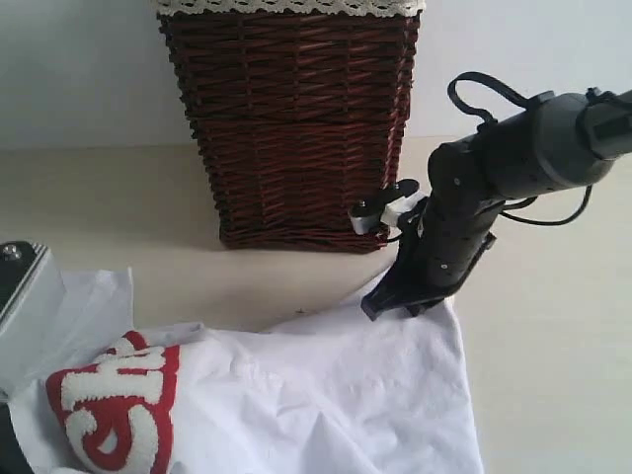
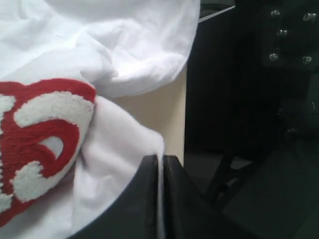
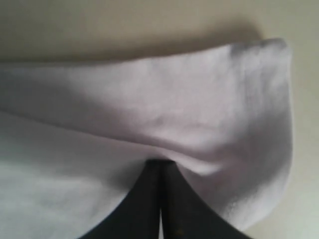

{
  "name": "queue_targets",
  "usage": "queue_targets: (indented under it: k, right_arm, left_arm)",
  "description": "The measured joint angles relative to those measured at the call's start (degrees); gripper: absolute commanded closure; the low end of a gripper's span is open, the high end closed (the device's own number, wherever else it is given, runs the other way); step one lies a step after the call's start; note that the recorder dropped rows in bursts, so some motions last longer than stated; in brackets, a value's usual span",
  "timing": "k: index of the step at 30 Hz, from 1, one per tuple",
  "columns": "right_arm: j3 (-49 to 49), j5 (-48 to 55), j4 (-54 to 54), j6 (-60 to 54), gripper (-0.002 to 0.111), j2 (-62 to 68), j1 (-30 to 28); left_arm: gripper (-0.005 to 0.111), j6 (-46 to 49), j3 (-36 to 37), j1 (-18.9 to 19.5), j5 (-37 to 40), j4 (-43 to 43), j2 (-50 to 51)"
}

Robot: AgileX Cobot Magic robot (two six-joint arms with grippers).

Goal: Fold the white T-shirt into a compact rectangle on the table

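Observation:
The white T-shirt (image 1: 336, 395) lies crumpled across the near part of the table (image 1: 118, 217), its red band with fuzzy white letters (image 1: 118, 405) at the near left. My right gripper (image 1: 395, 301) is shut on the shirt's far right corner, and the right wrist view shows cloth (image 3: 164, 109) pinched at the tips of its closed jaws (image 3: 160, 167). My left gripper (image 2: 160, 162) is shut on a thin fold of the shirt (image 2: 124, 149) beside the red band (image 2: 45, 144), near the table's edge. In the exterior view only the left arm's grey housing (image 1: 25, 296) shows.
A dark brown wicker basket (image 1: 291, 118) with a lace-trimmed liner (image 1: 286, 6) stands at the back centre, just behind the right arm. Beyond the table's edge (image 2: 182, 124), the left wrist view shows a dark frame and floor (image 2: 249, 99).

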Motion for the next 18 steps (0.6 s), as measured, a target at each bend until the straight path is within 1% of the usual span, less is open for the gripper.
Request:
queue_targets:
  k: [3, 8, 12, 13, 14, 15, 16, 17, 18]
  right_arm:
    - [-3.95, 0.8, 0.0, -0.12, 0.108, 2.62, -0.8]
    - [-8.94, 2.97, 1.27, -1.55, 0.108, 6.08, -3.61]
    - [-11.73, 5.95, 1.84, -3.34, 0.108, 7.22, -6.91]
    - [-13.07, 7.38, 1.58, -4.07, 0.108, 7.72, -8.69]
    - [-13.59, 7.83, 1.25, -4.37, 0.108, 7.85, -9.29]
    - [-14.83, 8.84, 0.65, -4.44, 0.108, 8.24, -10.36]
    - [-15.39, 8.94, 0.65, -3.81, 0.108, 8.51, -10.67]
    - [-16.14, 9.06, 0.41, -3.95, 0.108, 8.89, -10.95]
    - [-16.24, 9.07, 0.41, -4.25, 0.108, 8.89, -10.95]
  left_arm:
    - [0.107, -1.04, 1.26, -2.18, 0.0, 0.51, 0.0]
    - [0.107, -1.44, 2.56, -3.85, 0.0, 0.47, 0.0]
    - [0.107, -1.8, 2.83, -5.89, 0.0, -4.58, 0.0]
    - [0.107, -2.64, 2.83, -7.58, -0.11, -6.26, 0.0]
    - [0.107, -3.81, 2.92, -8.59, -0.11, -5.74, 0.0]
    - [0.107, -8.08, 3.37, -10.4, -0.11, -2.28, 0.36]
    - [0.107, -10.06, 3.74, -11.1, -0.11, 0.93, 0.62]
    - [0.107, -12.59, 4.71, -12.09, 0.01, 7.22, 1.4]
    - [0.107, -13.49, 5.2, -12.44, 0.01, 9.81, 1.66]
